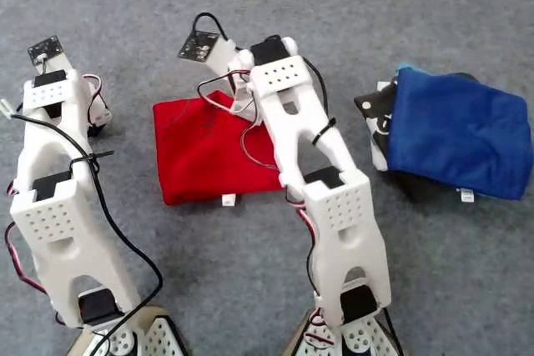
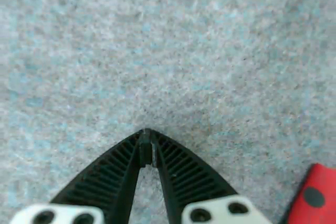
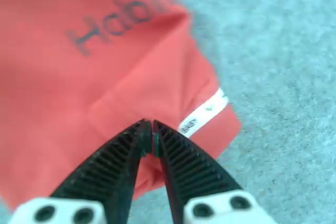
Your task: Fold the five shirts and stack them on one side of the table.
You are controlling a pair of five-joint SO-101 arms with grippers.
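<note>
Folding red cloth shirt (image 1: 193,162) — likely mid-step.
Right claw (image 3: 148,130) pressed together, shirt's tagged corner just beneath — next: spread, then pinch.

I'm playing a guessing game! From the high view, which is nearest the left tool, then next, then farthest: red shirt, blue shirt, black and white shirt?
1. Red shirt, mid-table, right of the left tool.
2. Black and white shirt, poking out from under the blue one, right side.
3. Blue shirt, far right.
</note>
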